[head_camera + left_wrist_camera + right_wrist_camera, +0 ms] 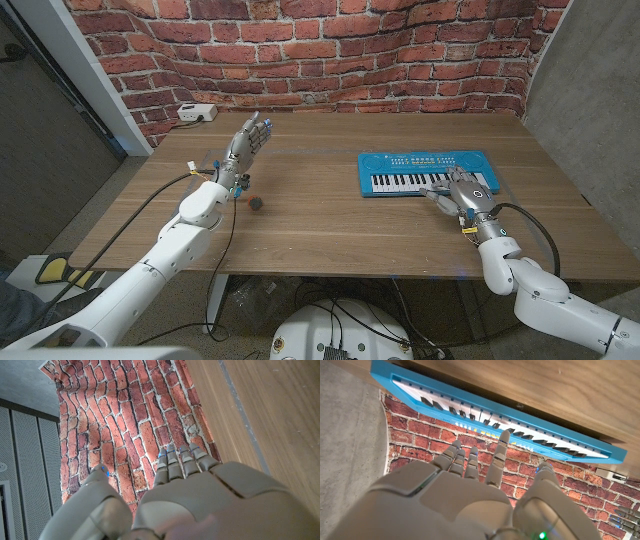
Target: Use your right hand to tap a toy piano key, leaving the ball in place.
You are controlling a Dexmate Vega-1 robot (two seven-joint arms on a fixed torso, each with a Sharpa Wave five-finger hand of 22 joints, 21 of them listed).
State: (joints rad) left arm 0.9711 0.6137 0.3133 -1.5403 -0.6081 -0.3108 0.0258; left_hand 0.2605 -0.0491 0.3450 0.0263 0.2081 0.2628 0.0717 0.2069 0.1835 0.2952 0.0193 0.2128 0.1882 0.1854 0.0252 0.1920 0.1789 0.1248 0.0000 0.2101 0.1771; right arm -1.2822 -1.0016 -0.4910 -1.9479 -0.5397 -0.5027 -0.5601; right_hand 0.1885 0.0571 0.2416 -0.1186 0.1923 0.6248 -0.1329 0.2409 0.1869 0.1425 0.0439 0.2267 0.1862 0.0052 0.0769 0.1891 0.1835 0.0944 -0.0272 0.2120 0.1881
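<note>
Your right hand (462, 197) sits at the front edge of the toy piano (428, 174), which lies toward the right end of the tabletop (320, 225), well back from the near edge. From the head view the fingers reach onto the white keys near the piano's right half. In the right wrist view one finger (503, 442) stretches further out than the others, which are curled back a little. That is a sensible shape for pressing a single key without catching its neighbours. The hand holds nothing; whether the fingertip is actually touching a key or just above it, I cannot tell.

The ball (256, 203) rests on the wood left of the middle, well apart from the piano and from your working hand, so it is in no danger from the tap.

Your left hand (245, 143) is raised just beyond the ball with its fingers straight and spread, empty. It is near the ball but not touching it, so any drop or sweep there could roll it.
</note>
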